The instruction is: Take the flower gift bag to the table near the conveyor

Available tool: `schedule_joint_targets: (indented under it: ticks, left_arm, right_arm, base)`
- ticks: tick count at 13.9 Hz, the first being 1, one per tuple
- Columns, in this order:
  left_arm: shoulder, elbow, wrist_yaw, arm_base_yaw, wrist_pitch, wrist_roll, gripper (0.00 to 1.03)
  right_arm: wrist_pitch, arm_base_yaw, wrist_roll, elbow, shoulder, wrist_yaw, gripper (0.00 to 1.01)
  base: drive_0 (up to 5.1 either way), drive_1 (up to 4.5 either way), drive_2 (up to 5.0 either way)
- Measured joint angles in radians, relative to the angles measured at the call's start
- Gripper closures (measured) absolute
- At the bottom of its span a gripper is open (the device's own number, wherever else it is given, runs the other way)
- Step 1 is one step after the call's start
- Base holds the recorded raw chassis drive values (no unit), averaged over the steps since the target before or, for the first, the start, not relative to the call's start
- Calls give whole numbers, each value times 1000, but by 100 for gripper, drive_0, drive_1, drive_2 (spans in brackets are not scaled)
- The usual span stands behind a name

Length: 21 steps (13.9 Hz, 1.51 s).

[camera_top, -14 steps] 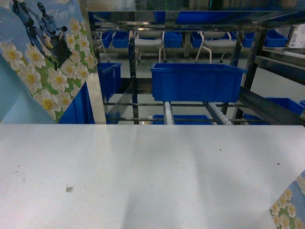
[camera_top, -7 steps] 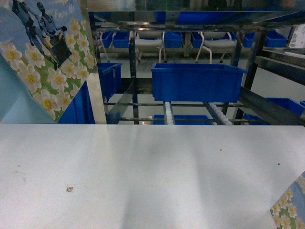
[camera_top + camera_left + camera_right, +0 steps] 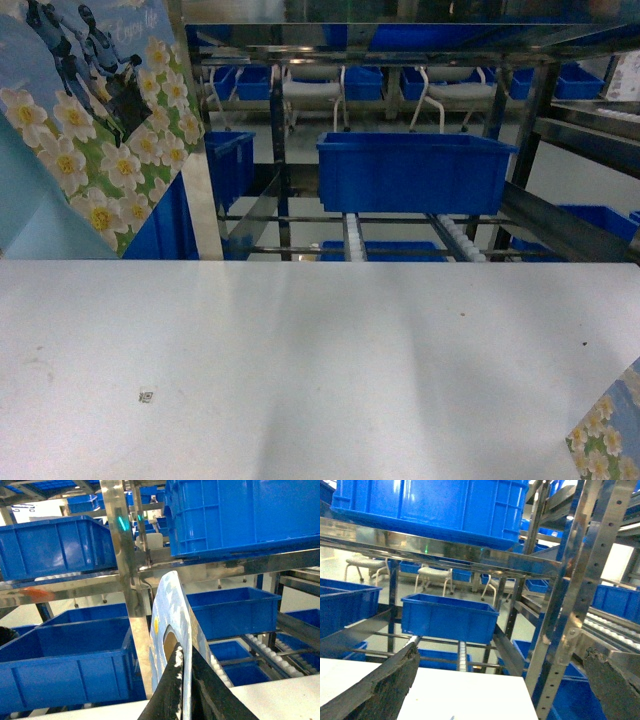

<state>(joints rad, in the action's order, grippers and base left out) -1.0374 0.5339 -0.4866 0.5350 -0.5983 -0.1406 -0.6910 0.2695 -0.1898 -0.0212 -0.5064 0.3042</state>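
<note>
The flower gift bag (image 3: pixel 90 130), pale blue with white daisies and cartoon figures, hangs tilted at the upper left of the head view, above the far left edge of the white table (image 3: pixel 320 360). In the left wrist view my left gripper (image 3: pixel 184 652) is shut on the bag's thin top edge (image 3: pixel 172 610), beside its cut-out handle hole. My right gripper (image 3: pixel 501 650) stands wide open over the table's far corner (image 3: pixel 465 695), holding nothing. Neither gripper shows in the head view. The conveyor (image 3: pixel 450 235), a steel rack with white roller tracks, stands right behind the table.
A blue bin (image 3: pixel 412 170) sits on the conveyor's rollers, with more blue bins (image 3: pixel 65 655) on the racks around. A steel upright (image 3: pixel 560 620) rises at the table's right corner. A flowered paper corner (image 3: pixel 605 430) pokes in at the lower right.
The hanging bag wavers very slightly at the upper left. Nothing else has visibly moved.
</note>
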Motion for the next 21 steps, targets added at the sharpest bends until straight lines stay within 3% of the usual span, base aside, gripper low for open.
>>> schedule_joint_targets:
  ticks: [1, 5, 8, 13, 21]
  left_arm:
    - [0, 0, 0, 0, 0, 0, 101]
    - [-5, -5, -16, -2, -23, 1, 101]
    - [-101, -49, -56, -29, -124, 2, 101]
    - [-317, -117, -59, -101, -334, 11, 101]
    - [-638, -219, -98, -82, -633, 118, 101]
  right_arm:
    - [84, 20, -20, 1, 88, 39, 3]
    - [106, 25, -41, 2, 124, 52, 3]
    - [106, 25, -41, 2, 124, 52, 3]
    - [106, 25, -44, 2, 124, 52, 3]
    - [106, 25, -45, 2, 124, 52, 3]
  base:
    - [0, 0, 0]
    - [0, 0, 0]
    - [0, 0, 0]
    - [0, 0, 0]
    - [0, 0, 0]
